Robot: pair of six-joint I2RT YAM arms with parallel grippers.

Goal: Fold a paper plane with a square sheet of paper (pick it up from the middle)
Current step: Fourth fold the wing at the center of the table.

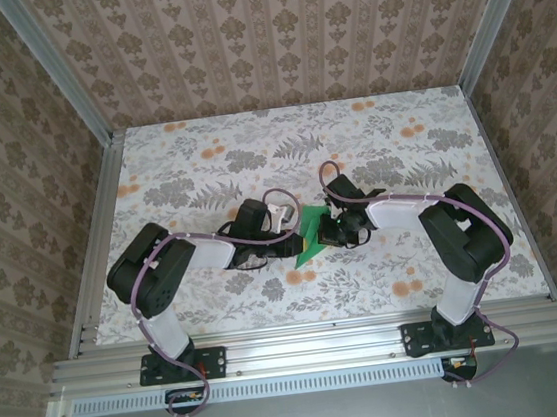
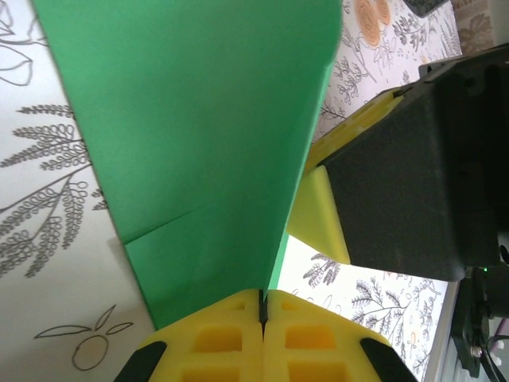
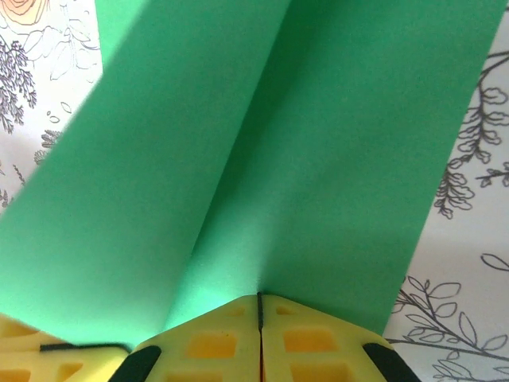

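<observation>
From 9 o'clock, the left end effector (image 2: 261,306) is pinched fully together on the smooth, creased bright green sheet of thin paper (image 2: 199,119), at the centre of the floral-patterned table (image 1: 202,157). From 3 o'clock, the right end effector (image 3: 259,301) is starting to loosen on it, and its wrist view reveals a long valley fold. Patterned wallpaper walls (image 1: 269,38) enclose the table.

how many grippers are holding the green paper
2. The left gripper is shut on the green paper from its left side, and the right gripper is starting to loosen on it from its right side.
</observation>
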